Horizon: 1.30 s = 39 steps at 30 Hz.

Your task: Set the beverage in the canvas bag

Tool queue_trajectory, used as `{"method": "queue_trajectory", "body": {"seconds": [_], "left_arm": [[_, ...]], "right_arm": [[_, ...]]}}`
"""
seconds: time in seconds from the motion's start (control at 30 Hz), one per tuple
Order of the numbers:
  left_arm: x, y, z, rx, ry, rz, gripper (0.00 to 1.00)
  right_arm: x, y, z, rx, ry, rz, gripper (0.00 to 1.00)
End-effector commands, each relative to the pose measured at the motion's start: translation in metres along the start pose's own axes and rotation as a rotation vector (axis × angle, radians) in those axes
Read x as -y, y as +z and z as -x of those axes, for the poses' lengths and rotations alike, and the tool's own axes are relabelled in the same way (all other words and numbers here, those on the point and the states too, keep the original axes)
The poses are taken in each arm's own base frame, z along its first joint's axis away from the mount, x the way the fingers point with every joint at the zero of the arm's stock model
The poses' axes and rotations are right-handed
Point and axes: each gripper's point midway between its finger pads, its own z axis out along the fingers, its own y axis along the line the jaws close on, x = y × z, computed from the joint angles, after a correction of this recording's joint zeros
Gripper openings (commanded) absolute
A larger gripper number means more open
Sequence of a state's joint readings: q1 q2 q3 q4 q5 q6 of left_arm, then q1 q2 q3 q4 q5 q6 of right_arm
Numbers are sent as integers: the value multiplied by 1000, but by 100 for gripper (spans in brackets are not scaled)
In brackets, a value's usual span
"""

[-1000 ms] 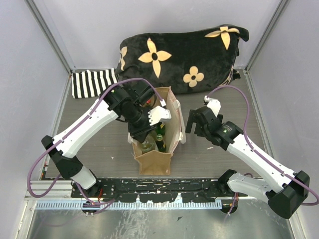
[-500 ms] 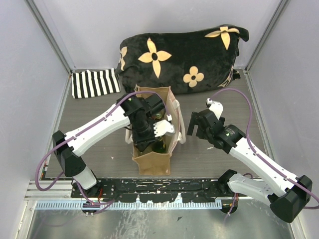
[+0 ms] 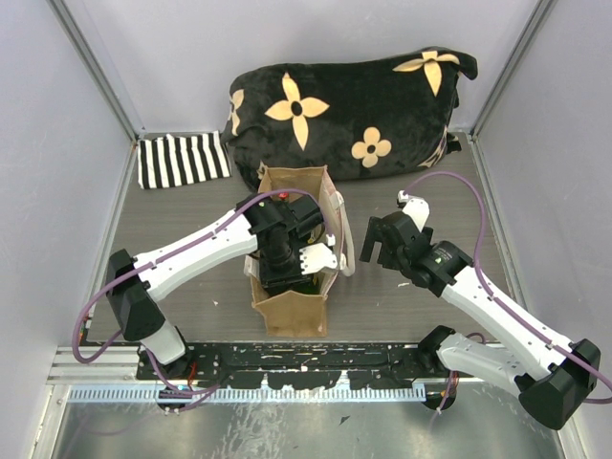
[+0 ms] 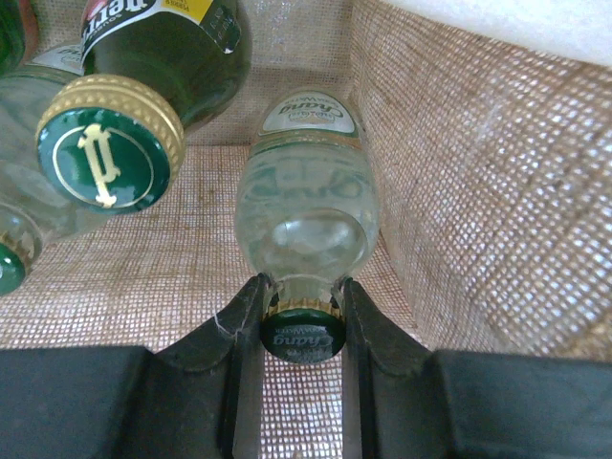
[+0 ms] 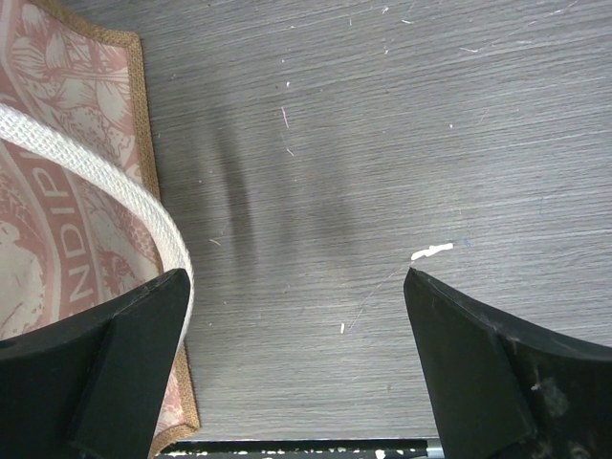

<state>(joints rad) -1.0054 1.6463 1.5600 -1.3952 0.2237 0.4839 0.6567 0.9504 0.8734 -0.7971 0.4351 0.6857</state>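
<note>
The beverage is a clear glass bottle with a green gold-rimmed cap. It stands inside the canvas bag, its base near the woven floor. My left gripper is shut on its neck just under the cap. From above, the left gripper reaches down into the tan canvas bag and hides the bottle. My right gripper hangs open just right of the bag, nothing between its fingers; the bag's printed side and cream handle lie by its left finger.
A dark green bottle with a green cap and another clear bottle stand in the bag to the left of the held one. A black flowered cushion lies behind the bag, with a striped cloth at the back left.
My left gripper has sunk down into the bag with the bottle, shifting toward the near side. The right arm has barely moved.
</note>
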Motion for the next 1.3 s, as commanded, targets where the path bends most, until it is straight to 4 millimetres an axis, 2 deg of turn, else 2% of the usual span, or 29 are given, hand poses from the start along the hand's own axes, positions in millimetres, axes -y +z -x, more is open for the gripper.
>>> {"method": "queue_trajectory", "body": {"seconds": [0.0,0.4,0.53,0.57,0.63,0.73,0.9,0.97,1.27], "left_arm": [[18,8,-16,-64,35,-81,0],[13,34,-19,-96,2,-73,0],[13,37,-20,-107,-8,-77,0],[13,36,-19,-104,-8,-73,6],[11,32,-15,-82,-7,-52,24],[8,23,-6,-31,-2,-20,45],[6,5,8,43,-3,16,68],[5,-2,15,73,-2,27,71],[1,-37,38,174,7,86,76]], "right_arm": [[1,-8,9,38,41,10,100],[4,-11,9,39,49,8,100],[4,-10,10,40,47,6,100],[4,-10,9,40,47,4,100],[4,-10,10,42,47,2,100],[4,-10,10,42,46,2,100],[3,-9,12,42,35,-2,100],[2,-8,13,42,29,-2,100],[-5,-10,23,56,26,7,100]]}}
